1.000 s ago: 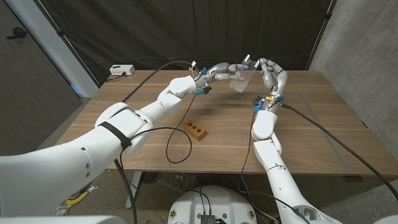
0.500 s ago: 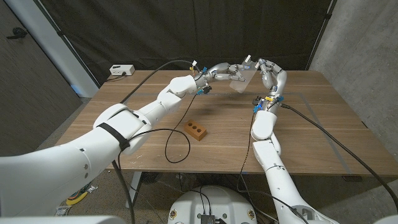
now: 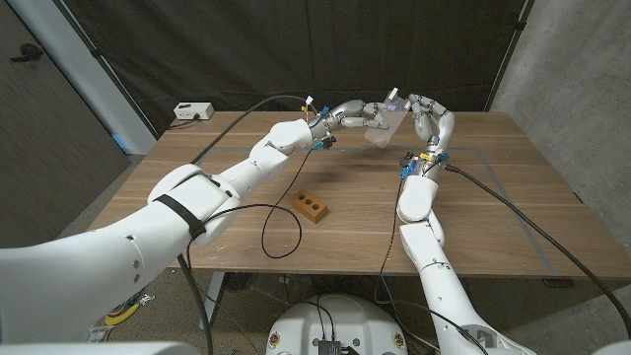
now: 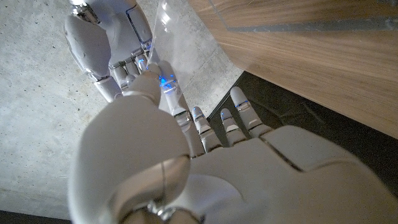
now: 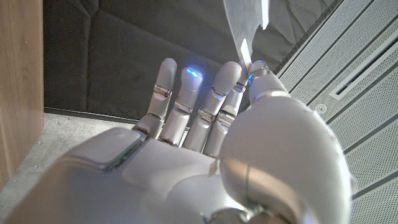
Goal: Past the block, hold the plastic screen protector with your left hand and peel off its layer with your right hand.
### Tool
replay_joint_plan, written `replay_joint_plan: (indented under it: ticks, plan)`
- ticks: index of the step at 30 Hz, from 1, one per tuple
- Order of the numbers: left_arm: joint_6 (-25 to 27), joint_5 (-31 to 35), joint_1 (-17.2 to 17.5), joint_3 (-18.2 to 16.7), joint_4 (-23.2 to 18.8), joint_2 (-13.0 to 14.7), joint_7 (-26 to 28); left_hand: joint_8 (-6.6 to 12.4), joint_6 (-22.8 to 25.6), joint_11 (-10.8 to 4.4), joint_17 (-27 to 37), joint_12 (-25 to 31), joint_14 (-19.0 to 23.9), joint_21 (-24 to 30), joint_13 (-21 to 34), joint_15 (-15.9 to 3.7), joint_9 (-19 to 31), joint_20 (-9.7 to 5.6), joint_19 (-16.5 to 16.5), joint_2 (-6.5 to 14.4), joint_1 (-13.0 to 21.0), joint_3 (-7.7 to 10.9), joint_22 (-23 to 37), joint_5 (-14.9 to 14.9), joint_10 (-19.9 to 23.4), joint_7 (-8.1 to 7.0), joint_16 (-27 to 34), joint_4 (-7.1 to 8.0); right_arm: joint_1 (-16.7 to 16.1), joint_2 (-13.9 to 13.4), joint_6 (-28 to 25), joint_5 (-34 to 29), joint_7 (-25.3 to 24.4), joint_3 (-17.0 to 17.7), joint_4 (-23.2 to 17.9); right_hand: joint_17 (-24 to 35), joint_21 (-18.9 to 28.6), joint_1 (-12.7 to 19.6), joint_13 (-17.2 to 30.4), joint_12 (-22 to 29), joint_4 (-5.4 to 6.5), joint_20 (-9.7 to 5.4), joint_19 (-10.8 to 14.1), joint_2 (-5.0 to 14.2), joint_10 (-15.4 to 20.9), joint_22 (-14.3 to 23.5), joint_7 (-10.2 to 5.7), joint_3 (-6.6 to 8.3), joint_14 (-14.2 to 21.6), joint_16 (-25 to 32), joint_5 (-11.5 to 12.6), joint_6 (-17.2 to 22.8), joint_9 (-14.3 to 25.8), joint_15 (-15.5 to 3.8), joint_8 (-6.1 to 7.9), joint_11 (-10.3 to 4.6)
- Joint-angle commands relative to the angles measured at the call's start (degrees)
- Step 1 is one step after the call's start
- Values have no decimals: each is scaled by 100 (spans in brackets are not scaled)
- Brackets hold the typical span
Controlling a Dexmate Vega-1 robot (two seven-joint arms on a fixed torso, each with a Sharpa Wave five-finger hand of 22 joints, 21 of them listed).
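1. At the far left corner of the wooden table (image 3: 513,212), a small white box (image 3: 192,111) with a cable is seen lying near the edge.
2. A brick-coloured block (image 3: 310,205) with holes in its top is set on the table nearer the front, left of the middle, with a loop of black cable (image 3: 281,232) lying just beside it.
3. The left arm is stretched across the table past the block, and the left hand (image 3: 357,114) is raised above the far part of the table; the plastic screen protector (image 3: 383,129) is pinched at its left edge between the thumb and a finger, as is shown close up in the left wrist view (image 4: 163,87).
4. The screen protector is held in the air between the two hands, clear of the table, as a pale, see-through sheet tilted on edge; it is also seen in the right wrist view (image 5: 249,18).
5. The right hand (image 3: 430,120) is held upright at the sheet's right edge, fingers curled toward it; in the right wrist view a fingertip (image 5: 256,67) is seen touching the sheet's lower edge. Whether a layer is actually gripped cannot be told.
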Motion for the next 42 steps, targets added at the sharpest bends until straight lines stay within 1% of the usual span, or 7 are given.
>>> replay_joint_plan:
  ticks: [1,8,11,18,24,30,42]
  plan:
    - [-100,-124,-123,-55,348,-130,-151,-18,31,48,34,6,-14,54,17,-232,28,-72,-3,23,58,-15,16,22,-13,38,-2,-6,92,57,198,-111,-256,18,200,41,24,149,-101,27,37,-460,79,25,138,42,25,29,128,78,50,181,-9,-476,55,39]
    - [-107,-224,-201,-119,593,-228,-265,-7,21,45,42,12,-19,62,24,-219,78,-70,-1,41,74,-26,15,12,-10,101,-2,-9,-88,-149,-582,-384,109,-83,-327,79,-14,-147,131,109,331,-860,-230,151,-88,150,-99,-225,-43,172,18,107,154,-464,25,33]
    - [-74,-282,-236,-150,682,-275,-363,7,39,38,45,18,-13,68,27,-235,97,-88,8,45,82,-31,15,7,-1,129,1,-12,-94,-307,-797,-672,49,-174,-421,87,5,-227,170,120,407,-900,-283,268,-118,207,-64,-289,-132,219,37,80,277,-464,51,16]
    - [13,-366,-274,-206,789,-327,-476,24,47,57,48,34,-11,80,32,-248,135,-109,28,51,121,-32,12,-6,33,207,0,-34,70,-633,-943,-1571,-1077,-519,-175,108,18,-96,121,94,291,-935,-412,183,-117,308,-97,-386,-277,335,68,241,410,-467,141,-15]
    - [152,-484,-312,-276,872,-373,-675,59,108,33,50,53,3,98,36,-299,168,-181,65,52,155,-36,9,-32,75,237,0,-55,316,-947,-1329,-2303,-2397,-967,179,103,39,24,72,118,224,-942,-419,123,-1,391,-139,-472,-325,456,99,403,286,-472,60,-39]
    - [243,-523,-341,-297,912,-392,-771,60,133,33,48,55,15,109,37,-319,165,-209,78,38,174,-45,7,-59,79,241,-2,-72,465,-1316,-1892,-2596,-2998,-1434,264,99,46,66,19,116,219,-940,-349,129,54,437,-138,-522,-282,544,116,483,203,-470,1,-42]
    - [405,-611,-375,-341,966,-411,-872,63,137,44,51,54,2,122,40,-305,191,-215,68,47,211,-48,5,-98,78,280,-17,-89,427,-421,-1925,-4883,-3036,-511,597,90,42,129,-64,120,217,-938,-235,134,142,507,-129,-615,-188,682,151,595,132,-467,-68,-44]
